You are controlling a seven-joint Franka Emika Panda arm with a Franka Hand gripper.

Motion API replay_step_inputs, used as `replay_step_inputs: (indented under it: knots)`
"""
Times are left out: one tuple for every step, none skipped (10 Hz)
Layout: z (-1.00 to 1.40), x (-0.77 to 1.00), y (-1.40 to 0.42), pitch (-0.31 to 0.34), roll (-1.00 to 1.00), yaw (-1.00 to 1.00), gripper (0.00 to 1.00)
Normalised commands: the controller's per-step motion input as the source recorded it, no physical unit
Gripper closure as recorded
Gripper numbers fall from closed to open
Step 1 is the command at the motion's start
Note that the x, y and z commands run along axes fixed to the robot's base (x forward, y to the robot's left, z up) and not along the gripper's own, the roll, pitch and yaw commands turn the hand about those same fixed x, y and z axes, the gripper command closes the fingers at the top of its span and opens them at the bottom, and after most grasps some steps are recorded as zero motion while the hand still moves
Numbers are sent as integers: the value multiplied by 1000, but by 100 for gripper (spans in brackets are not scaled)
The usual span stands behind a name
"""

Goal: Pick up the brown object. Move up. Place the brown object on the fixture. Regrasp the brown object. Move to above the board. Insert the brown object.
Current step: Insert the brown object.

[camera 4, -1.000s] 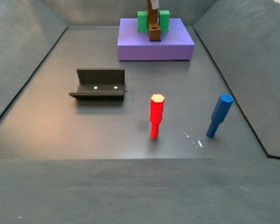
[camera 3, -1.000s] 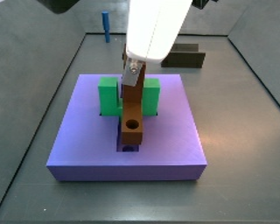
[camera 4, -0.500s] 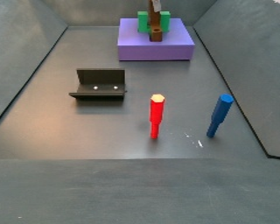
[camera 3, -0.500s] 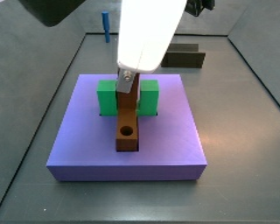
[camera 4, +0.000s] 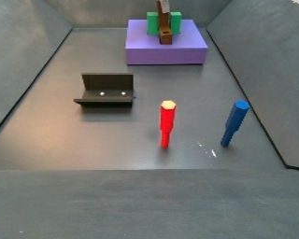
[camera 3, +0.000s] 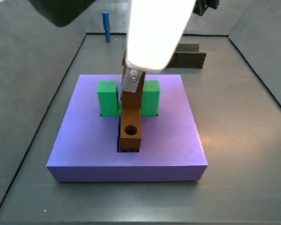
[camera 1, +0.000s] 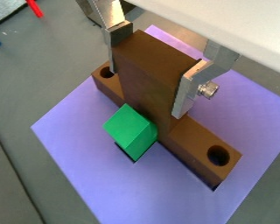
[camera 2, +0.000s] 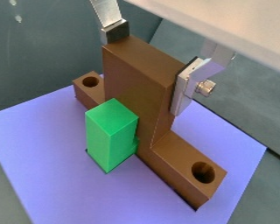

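Over the board (camera 1: 84, 144), in both wrist views, my gripper (camera 1: 154, 63) is clamping its silver fingers (camera 1: 192, 87) on the upright stem of the brown object (camera 1: 149, 83), whose long bar is lying across the board with the green block (camera 1: 133, 131) touching it. No writing is showing anywhere.

Seen from a side view, I am holding the brown object (camera 3: 131, 119) down on the board (camera 3: 84, 145), beside the green block (camera 3: 108, 97).

Well apart from the board (camera 4: 164, 49), the fixture (camera 4: 106, 91), a red peg (camera 4: 167, 123) and a blue peg (camera 4: 234, 122) are standing on the floor.
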Motion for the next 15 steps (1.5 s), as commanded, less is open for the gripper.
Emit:
replay_step_inputs:
  knots:
    - [-443,143,23,-3,0,0,100]
    - [-591,-246,0,-133,0,0,100]
    - [-560,-406,0,-180,0,0,100]
    - [-494,-477,0,-186,-21,0,100]
    - [-434,-537,17,-219,-71,0,100]
    - [-423,-357,0,-227,-106,0,100]
    - [-471,-89,0,-223,-114,51,100]
    - [-503,0,0,-234,-140,109,100]
    - [-317,49,0,-181,-167,149,100]
    - [0,97,0,-91,-227,146,100]
    - [29,111,0,-57,-241,131,100]
    - [0,0,3,-44,-221,43,100]
    - [0,-109,54,-56,-214,0,100]
    - [0,-129,89,-84,-190,-40,100]
    - [0,-77,74,-106,-144,-111,100]
